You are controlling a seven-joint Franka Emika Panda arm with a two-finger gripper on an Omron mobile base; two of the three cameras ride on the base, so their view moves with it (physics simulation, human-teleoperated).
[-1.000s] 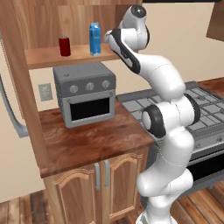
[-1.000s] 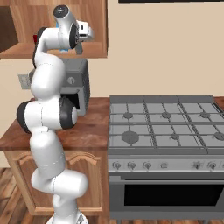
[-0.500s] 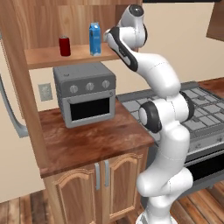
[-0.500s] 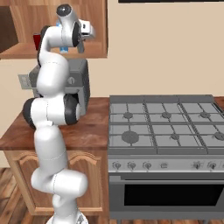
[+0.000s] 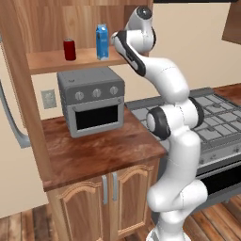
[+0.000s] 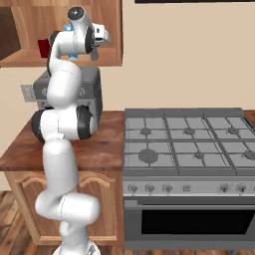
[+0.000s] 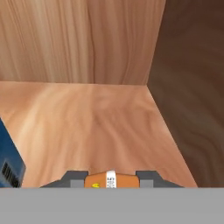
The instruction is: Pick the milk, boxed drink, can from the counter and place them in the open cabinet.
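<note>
In the hand view my gripper (image 7: 110, 178) is shut on the boxed drink (image 7: 110, 180), a small yellow-orange box held between the finger tips. It sits low over the wooden shelf (image 7: 96, 122) of the open cabinet, near the right wall. The milk (image 5: 102, 41), a blue carton, stands on the shelf just left of my hand, and its edge shows as the blue milk (image 7: 8, 162). The red can (image 5: 69, 49) stands further left on the same shelf (image 5: 47, 61). From the right side the can (image 6: 44, 47) shows beside the arm.
A grey toaster oven (image 5: 92, 101) stands on the counter (image 5: 94, 150) under the shelf. The stove (image 6: 189, 139) lies to the right. The cream fridge door with its grey bar handle (image 5: 10, 108) hangs at the left. Low arched-panel doors (image 5: 94, 202) sit below.
The hand has shifted slightly to the right at shelf height, still holding the box. The milk and the can have stayed where they were.
</note>
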